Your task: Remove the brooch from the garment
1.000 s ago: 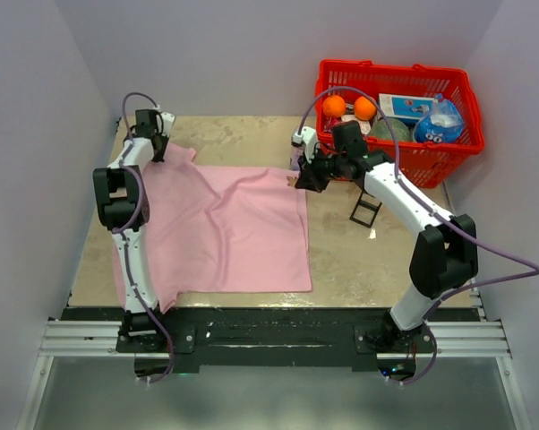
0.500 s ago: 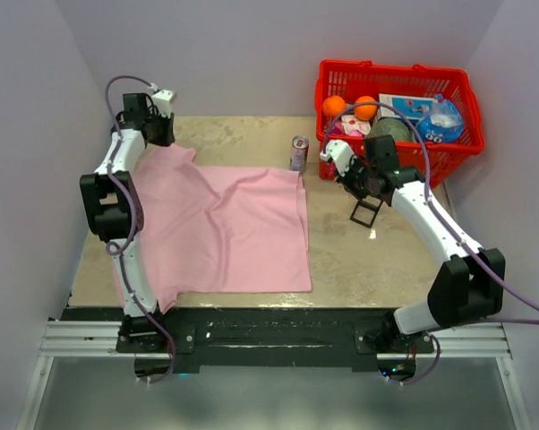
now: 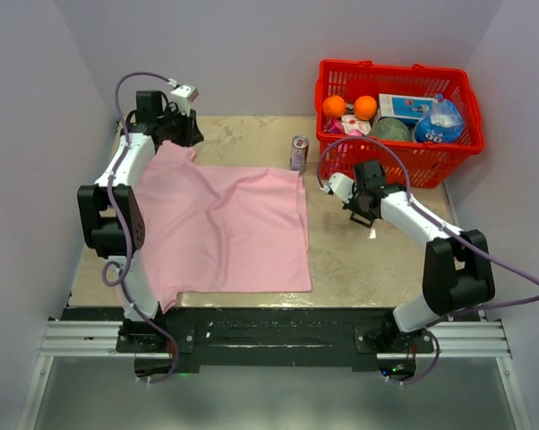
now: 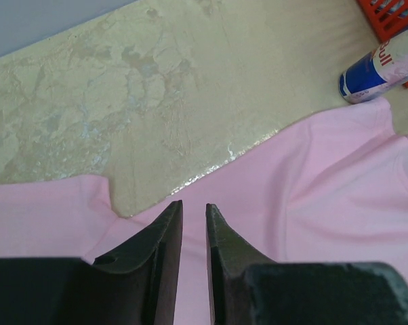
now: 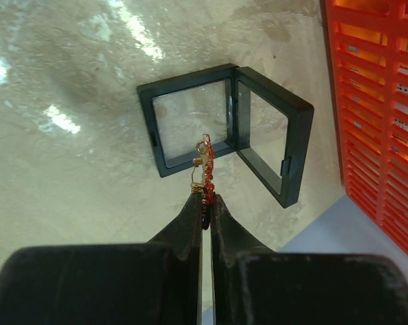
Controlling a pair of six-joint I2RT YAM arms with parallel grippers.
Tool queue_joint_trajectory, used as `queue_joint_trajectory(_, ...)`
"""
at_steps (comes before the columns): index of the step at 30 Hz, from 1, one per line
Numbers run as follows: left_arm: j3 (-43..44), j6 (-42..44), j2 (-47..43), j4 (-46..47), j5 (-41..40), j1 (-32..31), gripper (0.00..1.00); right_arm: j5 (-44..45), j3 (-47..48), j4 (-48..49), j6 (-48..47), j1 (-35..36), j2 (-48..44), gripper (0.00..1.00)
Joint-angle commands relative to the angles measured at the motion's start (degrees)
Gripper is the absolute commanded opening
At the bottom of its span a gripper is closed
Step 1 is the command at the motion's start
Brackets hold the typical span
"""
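Bare desk (image 3: 359, 260) lies open at the near right. A case (image 5: 230, 122) sits before the basket (image 3: 404, 163) in the far right corner; a can (image 3: 299, 153) stands mid far edge; the garment (image 3: 225, 224) covers the left.

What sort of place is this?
Probably a robot test cell in a laboratory, not a home: two arms bolted to an aluminium rail, plain walls boxing in the table, and staged props like the red basket and pink garment.

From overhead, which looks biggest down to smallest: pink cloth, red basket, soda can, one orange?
1. pink cloth
2. red basket
3. soda can and left orange: too alike to rank
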Motion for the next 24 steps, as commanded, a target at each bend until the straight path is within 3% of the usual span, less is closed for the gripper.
queue_joint_trajectory(1,0.3,-1.2,-1.2,1.1,1.6,0.7,0.26,4.3,-0.1,5.8,-2.0,-0.3,1.0,0.00)
queue_joint_trajectory(24,-0.6,-1.2,-0.9,0.8,4.0,-0.7,0.27,8.7,2.8,10.3,-5.6,-0.3,11.0,0.00)
